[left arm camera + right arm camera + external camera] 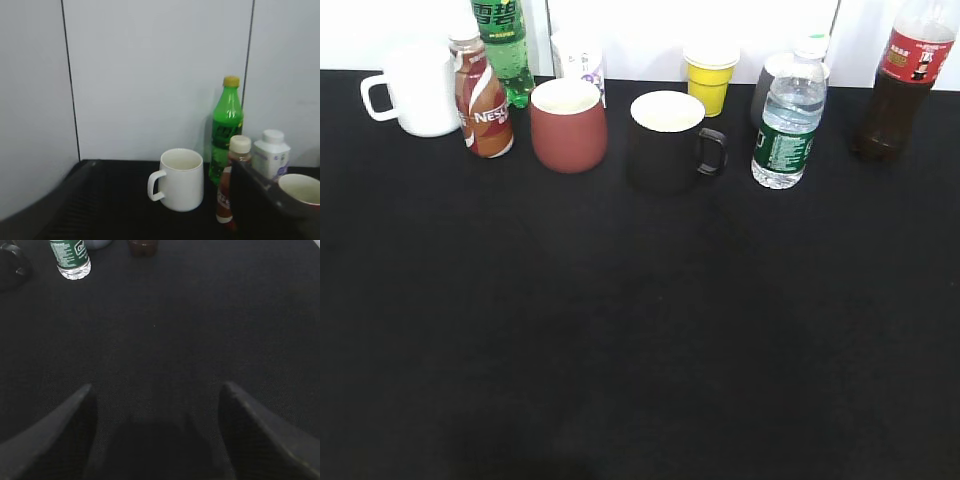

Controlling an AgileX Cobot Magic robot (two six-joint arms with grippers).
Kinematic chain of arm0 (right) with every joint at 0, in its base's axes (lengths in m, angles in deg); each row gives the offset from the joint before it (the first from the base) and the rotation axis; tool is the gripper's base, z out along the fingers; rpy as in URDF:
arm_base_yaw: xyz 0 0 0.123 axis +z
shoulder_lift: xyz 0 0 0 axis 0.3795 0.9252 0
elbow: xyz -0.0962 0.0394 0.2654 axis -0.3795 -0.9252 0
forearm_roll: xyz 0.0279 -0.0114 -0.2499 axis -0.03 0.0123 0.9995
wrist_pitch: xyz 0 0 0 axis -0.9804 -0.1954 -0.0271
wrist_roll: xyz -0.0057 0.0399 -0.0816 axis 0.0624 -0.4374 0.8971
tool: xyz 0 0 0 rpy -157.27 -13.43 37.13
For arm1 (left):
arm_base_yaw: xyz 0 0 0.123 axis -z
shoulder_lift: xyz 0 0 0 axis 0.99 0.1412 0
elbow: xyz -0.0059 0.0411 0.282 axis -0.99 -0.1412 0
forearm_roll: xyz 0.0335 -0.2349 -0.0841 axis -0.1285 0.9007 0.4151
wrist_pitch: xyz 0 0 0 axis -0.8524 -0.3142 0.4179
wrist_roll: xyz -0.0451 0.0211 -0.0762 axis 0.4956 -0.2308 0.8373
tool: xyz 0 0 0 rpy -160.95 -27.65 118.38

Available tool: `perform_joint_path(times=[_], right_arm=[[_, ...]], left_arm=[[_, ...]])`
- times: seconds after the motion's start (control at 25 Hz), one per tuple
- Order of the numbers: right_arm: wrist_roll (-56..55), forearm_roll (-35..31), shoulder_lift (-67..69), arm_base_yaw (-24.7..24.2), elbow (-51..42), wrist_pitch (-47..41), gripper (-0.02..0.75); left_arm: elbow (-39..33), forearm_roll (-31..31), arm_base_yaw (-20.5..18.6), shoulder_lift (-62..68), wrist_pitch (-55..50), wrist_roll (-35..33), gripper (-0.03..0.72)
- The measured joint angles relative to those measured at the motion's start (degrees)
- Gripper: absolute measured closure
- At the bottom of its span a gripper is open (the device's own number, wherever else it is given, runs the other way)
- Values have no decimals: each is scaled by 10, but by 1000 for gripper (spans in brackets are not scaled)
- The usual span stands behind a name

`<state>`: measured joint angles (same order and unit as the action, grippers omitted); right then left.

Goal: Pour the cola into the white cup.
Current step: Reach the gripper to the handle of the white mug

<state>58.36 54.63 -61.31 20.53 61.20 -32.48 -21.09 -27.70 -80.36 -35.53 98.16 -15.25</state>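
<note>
We see the cola bottle [905, 85] at the far right of the back row on the black cloth-covered table [640, 330]: tall clear plastic, dark brown liquid below a red label, its cap cut off by the top edge. In the right wrist view only its dark base [143, 246] shows at the top edge. The white cup [420, 88] stands at the far left end, well apart from the cola: a smooth, glossy ceramic cylinder with a loop handle pointing left. The left wrist view shows it [179, 179] empty.

Between them we find a small brown Nestle bottle [482, 100], a green soda bottle [504, 45], a matte maroon cup [568, 122], a white container with purple print [580, 55], a black mug [668, 138] with a pale inside, a yellow cup [709, 78] and a ribbed clear water bottle [786, 118] with a green label, partly hiding a grey cup behind it.

Neither arm appears in the exterior view. The right gripper [160, 435] hangs well above bare cloth, its two dark fingers spread wide with nothing between them. Of the left gripper [272, 210] we see only a blurred dark edge at the lower right, but it is spread wide.
</note>
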Motion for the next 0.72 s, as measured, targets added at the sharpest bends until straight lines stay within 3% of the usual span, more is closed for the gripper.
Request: perform_joint_path(times=[0.2,0.32,0.48,0.72], right_arm=[[0,0,0,0,0,0,166],[0,0,0,0,0,0,166],[0,0,0,0,0,0,166],[0,0,0,0,0,0,166]], left_arm=[[-1,0,0,312,300,0,108],[5,3,-1,463,401,0,157],[95,10,-13,633,451,0,176],[266,10,-25,790,429,0,206]])
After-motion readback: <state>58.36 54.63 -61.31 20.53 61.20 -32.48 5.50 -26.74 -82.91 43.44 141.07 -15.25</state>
